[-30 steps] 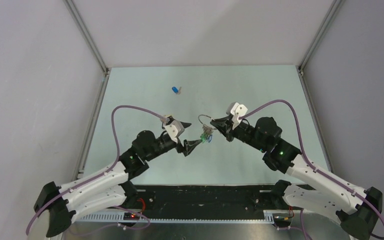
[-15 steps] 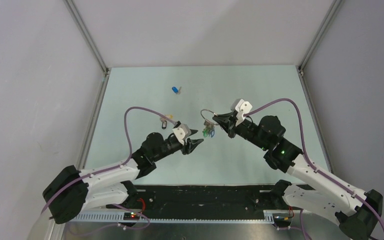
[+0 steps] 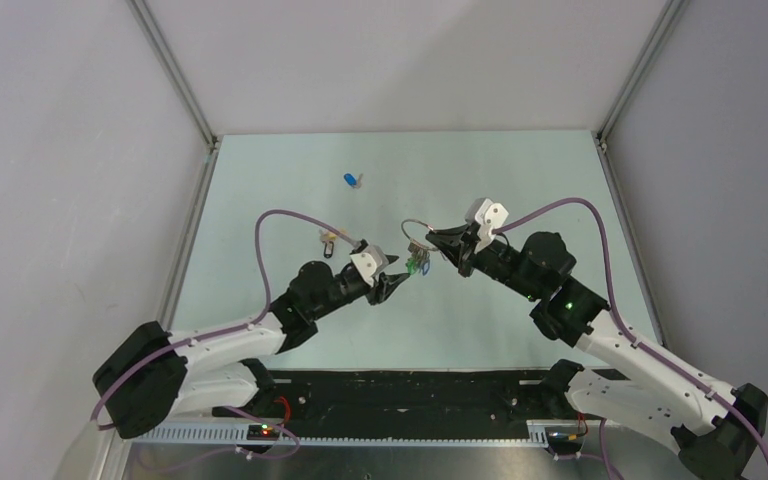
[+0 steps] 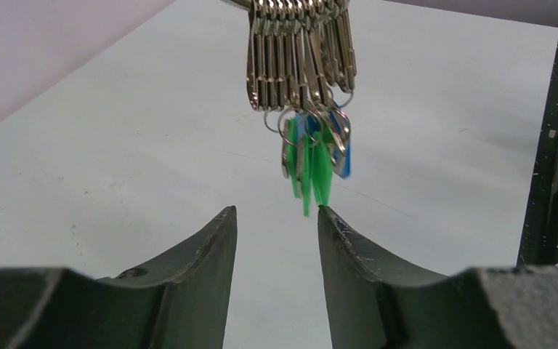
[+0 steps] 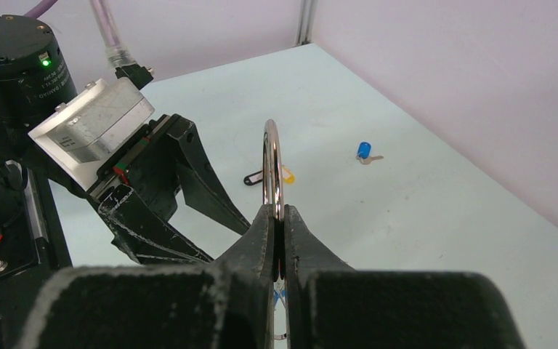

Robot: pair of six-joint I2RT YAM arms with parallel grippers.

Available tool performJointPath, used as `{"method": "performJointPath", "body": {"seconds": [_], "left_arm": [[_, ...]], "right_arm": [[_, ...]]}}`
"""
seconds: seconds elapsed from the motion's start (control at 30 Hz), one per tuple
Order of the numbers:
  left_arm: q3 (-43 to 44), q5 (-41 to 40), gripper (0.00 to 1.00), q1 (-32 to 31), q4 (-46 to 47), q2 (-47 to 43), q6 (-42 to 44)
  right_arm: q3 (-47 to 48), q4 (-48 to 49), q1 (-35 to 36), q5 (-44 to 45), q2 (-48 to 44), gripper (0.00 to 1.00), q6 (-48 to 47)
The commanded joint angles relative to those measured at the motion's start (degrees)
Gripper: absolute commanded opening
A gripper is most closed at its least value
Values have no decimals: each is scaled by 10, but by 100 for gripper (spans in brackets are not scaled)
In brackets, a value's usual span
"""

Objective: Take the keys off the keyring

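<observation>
My right gripper (image 3: 438, 243) is shut on the keyring (image 3: 415, 228), a thin silver ring, and holds it on edge above the table; in the right wrist view the ring (image 5: 271, 167) stands up out of the closed fingertips (image 5: 277, 211). A bunch of metal clips (image 4: 298, 58) hangs from it, with the green- and blue-headed keys (image 4: 312, 156) below; the keys also show in the top view (image 3: 417, 264). My left gripper (image 3: 392, 283) is open and empty just below and left of the keys. In the left wrist view the green tips hang right at its fingertips (image 4: 276, 211).
One loose blue-headed key (image 3: 351, 180) lies on the table at the back, also in the right wrist view (image 5: 365, 151). A small yellow-and-black tagged piece (image 3: 332, 240) lies left of the ring. Grey walls and metal rails enclose the table.
My left arm has reached forward and right, bringing its gripper down below the hanging keys. My right gripper has shifted slightly up with the ring.
</observation>
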Motion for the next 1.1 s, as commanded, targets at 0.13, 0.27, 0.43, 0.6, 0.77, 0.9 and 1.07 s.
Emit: {"method": "performJointPath", "body": {"seconds": [0.13, 0.27, 0.43, 0.6, 0.77, 0.9, 1.07], "left_arm": [[38, -12, 48, 3, 31, 13, 25], [46, -11, 47, 2, 31, 22, 27], [62, 4, 45, 3, 31, 37, 26], [80, 27, 48, 1, 31, 66, 19], [79, 25, 11, 1, 31, 71, 21], [60, -1, 0, 1, 31, 53, 24], [30, -25, 0, 1, 21, 6, 32]], "right_arm": [[24, 43, -2, -13, -11, 0, 6], [24, 42, -2, -15, -13, 0, 9], [24, 41, -2, -15, -14, 0, 10], [23, 43, -3, -13, -17, 0, 13], [24, 38, -3, 0, -23, 0, 13], [23, 22, -4, 46, -29, 0, 17], [0, 15, -10, 109, -31, 0, 42]]}}
